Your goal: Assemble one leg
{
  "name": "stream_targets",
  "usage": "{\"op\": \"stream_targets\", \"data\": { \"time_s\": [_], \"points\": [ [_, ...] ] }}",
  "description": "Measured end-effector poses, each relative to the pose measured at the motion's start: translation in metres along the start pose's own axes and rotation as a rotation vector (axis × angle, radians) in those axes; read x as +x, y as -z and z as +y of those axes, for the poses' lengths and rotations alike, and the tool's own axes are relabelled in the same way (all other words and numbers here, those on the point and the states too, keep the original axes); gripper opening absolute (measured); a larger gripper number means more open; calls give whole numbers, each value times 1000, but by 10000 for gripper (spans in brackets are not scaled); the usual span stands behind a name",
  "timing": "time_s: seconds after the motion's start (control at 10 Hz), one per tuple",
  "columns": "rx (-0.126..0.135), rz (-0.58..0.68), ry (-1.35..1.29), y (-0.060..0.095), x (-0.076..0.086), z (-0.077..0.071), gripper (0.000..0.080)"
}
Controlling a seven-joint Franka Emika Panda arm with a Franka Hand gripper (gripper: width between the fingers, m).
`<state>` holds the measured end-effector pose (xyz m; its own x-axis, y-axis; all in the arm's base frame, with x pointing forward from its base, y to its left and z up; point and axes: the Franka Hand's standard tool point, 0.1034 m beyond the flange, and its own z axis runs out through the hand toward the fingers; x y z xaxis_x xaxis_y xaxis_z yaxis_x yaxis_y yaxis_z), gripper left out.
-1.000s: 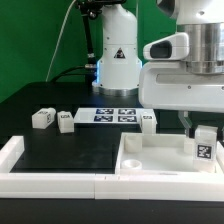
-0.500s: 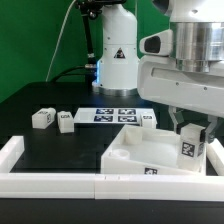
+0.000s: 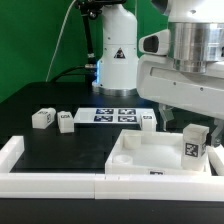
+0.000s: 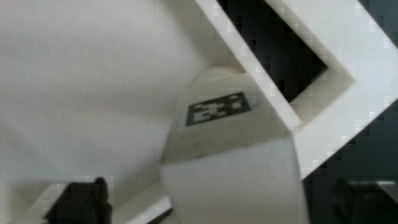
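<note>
A white leg [image 3: 194,143] with a black-and-white tag stands upright in the corner of the large white tray-like panel [image 3: 140,160] at the exterior view's right. My gripper [image 4: 222,196] hangs straight above it. In the wrist view the leg [image 4: 217,140] lies between my two black fingers [image 4: 79,202], with a gap on each side, so the gripper is open. In the exterior view my fingers show below the arm's white hand [image 3: 185,90].
Three more tagged legs [image 3: 42,118], [image 3: 66,121], [image 3: 148,121] lie on the black table. The marker board [image 3: 115,114] lies behind them, before the robot base [image 3: 117,60]. A white raised border [image 3: 50,181] runs along the table's front and left.
The panel has turned on the table with the leg in its corner. My fingers, seen around the leg half a second ago, still show beside it in the exterior view.
</note>
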<state>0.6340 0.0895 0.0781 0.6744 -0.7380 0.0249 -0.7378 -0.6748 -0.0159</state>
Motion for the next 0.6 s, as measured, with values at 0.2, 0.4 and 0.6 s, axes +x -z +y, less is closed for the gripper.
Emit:
{"op": "stream_targets", "data": {
  "time_s": [0.2, 0.4, 0.6],
  "points": [
    [0, 0, 0, 0, 0, 0, 643],
    [0, 0, 0, 0, 0, 0, 649],
    [0, 0, 0, 0, 0, 0, 649]
  ]
}}
